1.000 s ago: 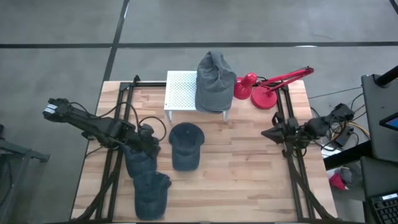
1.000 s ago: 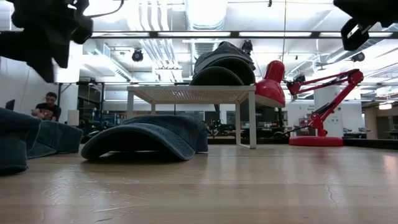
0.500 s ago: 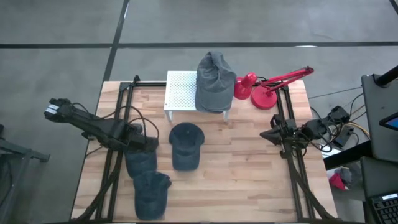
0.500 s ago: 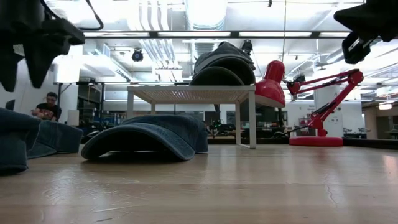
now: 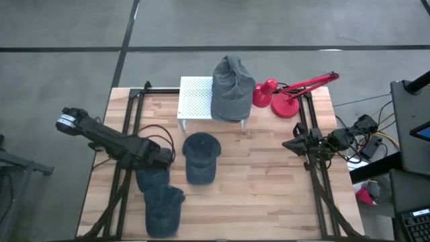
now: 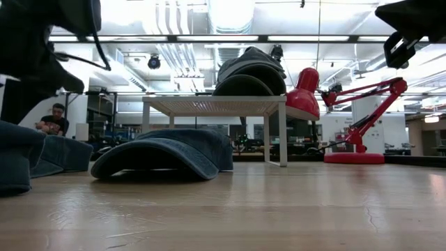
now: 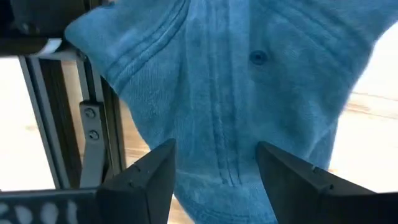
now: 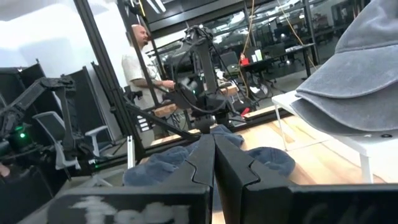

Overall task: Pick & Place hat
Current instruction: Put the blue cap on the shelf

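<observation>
High view: left gripper, fingers spread, hovers directly above a dark blue hat; no label or writing reads on its fabric. Right gripper, fingers pressed together, waits well apart, empty.

Around my wooden counter lies grey concrete floor crossed by dark seams. Looking level, I see a bright ceiling with strip lights and pipes, and a seated person far behind at a desk.
</observation>
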{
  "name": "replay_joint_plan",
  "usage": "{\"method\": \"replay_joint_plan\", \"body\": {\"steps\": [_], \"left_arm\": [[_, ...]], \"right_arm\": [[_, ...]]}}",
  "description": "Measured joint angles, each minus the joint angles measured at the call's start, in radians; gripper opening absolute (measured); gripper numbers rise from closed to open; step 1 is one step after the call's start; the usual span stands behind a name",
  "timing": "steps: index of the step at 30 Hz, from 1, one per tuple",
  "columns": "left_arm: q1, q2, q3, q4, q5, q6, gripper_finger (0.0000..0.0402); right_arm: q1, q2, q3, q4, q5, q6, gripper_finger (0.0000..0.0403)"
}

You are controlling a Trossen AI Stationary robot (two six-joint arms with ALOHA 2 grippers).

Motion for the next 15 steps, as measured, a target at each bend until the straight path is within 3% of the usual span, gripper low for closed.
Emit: {"method": "replay_joint_plan", "body": {"steps": [6, 15], "left_arm": [[0.0, -0.008, -0.067, 0.097, 0.001, -0.03, 0.0216], [0.0, -0.016, -0.245, 0.373, 0.009, -0.054, 0.0215]], "right_arm": [[0.0, 0.001, 0.0, -0.001, 0.0, -0.004, 0.0008], [0.0, 0.001, 0.0, -0.001, -0.001, -0.004, 0.0008]]}}
